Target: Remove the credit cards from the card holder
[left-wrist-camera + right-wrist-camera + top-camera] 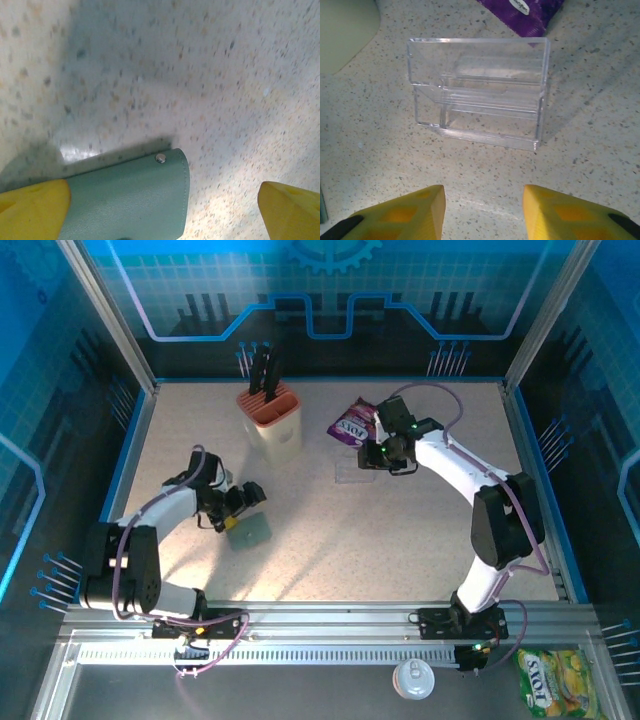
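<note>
Left fingers (32,207) spread wide above one end of the grey-blue card holder (130,200), lying flat at about 8 o'clock on the tabletop (330,540), right fingers (405,215) apart and empty, clear plastic stand (480,100) at their 12 o'clock, purple packet (530,12) just beyond

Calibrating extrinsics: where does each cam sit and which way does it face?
Top external: above and behind the bases, looking down at the table; left arm and right arm show.
Left wrist: on the left arm, looking down at the card holder; yellow jaws wide apart.
Right wrist: on the right arm, looking down at a clear stand and purple packet; yellow jaws apart.
Shared: top and right wrist both show the stand and packet.
</note>
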Tool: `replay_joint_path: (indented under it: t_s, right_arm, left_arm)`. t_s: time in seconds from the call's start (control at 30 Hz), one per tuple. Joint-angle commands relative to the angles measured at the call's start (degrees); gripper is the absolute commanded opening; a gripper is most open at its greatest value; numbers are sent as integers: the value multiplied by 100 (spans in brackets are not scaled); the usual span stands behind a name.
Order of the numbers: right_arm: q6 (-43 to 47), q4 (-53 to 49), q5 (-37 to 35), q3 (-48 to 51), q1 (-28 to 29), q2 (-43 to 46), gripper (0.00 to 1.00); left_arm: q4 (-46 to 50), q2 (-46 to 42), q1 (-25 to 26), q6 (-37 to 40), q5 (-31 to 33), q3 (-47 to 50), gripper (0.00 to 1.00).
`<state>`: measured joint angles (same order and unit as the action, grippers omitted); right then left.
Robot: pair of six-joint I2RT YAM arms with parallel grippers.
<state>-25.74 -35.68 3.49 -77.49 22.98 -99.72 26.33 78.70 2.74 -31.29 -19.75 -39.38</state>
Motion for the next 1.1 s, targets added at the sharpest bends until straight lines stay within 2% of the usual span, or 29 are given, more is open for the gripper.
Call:
replay_joint_path:
  t_s: [0.0,0.2,0.6,0.7,0.93,1.07]
  right_arm:
    - [-51,197,209,130,101,143,46]
    - [-62,322,356,285,101,186,46]
    - [-133,439,529,450,101,216,47]
    - [-160,465,546,500,101,242,47]
    - [-133,432,530,538,100,209,48]
    - [-133,381,561,525,101,192,48]
  left_arm:
    - [689,-373,252,-391,261,265,98]
    - [1192,-1039,724,-747,771,398,99]
    - [1536,-1104,1370,-1138,661,473,99]
    - [1640,-991,1498,-1012,788,210,99]
    - [2065,-671,1509,-434,1726,-423,99]
    - [2119,-289,1508,-95,1928,-632,99]
